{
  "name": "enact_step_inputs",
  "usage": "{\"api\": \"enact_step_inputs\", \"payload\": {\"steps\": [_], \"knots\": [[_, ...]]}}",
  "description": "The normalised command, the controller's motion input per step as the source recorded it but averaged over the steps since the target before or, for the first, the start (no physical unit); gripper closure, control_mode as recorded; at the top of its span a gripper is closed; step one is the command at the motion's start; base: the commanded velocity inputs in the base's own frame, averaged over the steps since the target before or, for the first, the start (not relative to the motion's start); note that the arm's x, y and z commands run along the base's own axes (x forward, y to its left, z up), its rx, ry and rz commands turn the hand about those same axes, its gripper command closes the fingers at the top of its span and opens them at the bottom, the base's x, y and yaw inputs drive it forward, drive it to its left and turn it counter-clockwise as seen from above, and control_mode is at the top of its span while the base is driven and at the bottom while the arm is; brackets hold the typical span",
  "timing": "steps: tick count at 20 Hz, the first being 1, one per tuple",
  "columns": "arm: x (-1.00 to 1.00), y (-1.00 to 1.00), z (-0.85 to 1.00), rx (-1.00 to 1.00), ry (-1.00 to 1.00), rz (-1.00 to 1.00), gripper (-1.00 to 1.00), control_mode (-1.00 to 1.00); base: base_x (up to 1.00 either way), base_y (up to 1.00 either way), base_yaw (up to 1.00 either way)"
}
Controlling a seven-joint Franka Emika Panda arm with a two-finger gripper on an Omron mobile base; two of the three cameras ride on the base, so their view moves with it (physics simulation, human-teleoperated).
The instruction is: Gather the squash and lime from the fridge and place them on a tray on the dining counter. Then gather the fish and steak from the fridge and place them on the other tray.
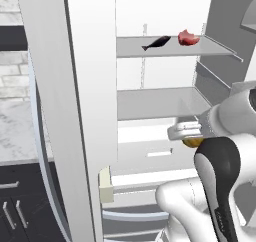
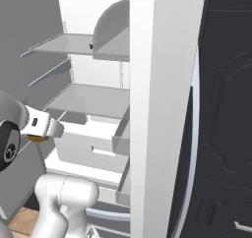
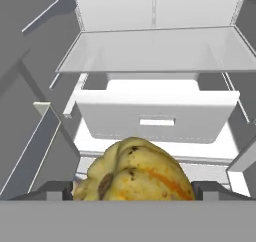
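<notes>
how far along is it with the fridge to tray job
Early. Done: the fridge stands open. In hand: the squash sits between the fingertips of the gripper, whose jaws stand wide around it, in front of the shelves. Left: carrying it to a tray, then the lime, which I can't spot here. The fish and steak lie on the upper shelf, untouched.

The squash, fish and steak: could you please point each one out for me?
squash (image 3: 134, 171), hand view, its yellow top.
fish (image 1: 156, 42), left base view, mid-body.
steak (image 1: 188, 38), left base view, its red face.
</notes>
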Motion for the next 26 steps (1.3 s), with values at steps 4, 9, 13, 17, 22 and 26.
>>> {"api": "enact_step_inputs", "payload": {"steps": [4,9,13,17,22,26], "knots": [[0.0,0.0,0.0,0.0,0.0,0.0,1.0,1.0,-0.7,0.14,0.0],[0.0,0.0,0.0,0.0,0.0,0.0,1.0,1.0,-0.75,0.26,0.0],[0.0,0.0,0.0,0.0,0.0,0.0,1.0,1.0,-0.83,0.36,0.0],[0.0,0.0,0.0,0.0,0.0,0.0,1.0,1.0,-0.59,0.72,0.0],[0.0,0.0,0.0,0.0,0.0,0.0,1.0,1.0,-0.25,1.0,0.05],[0.0,0.0,0.0,0.0,0.0,0.0,1.0,1.0,-0.24,1.0,0.06]]}}
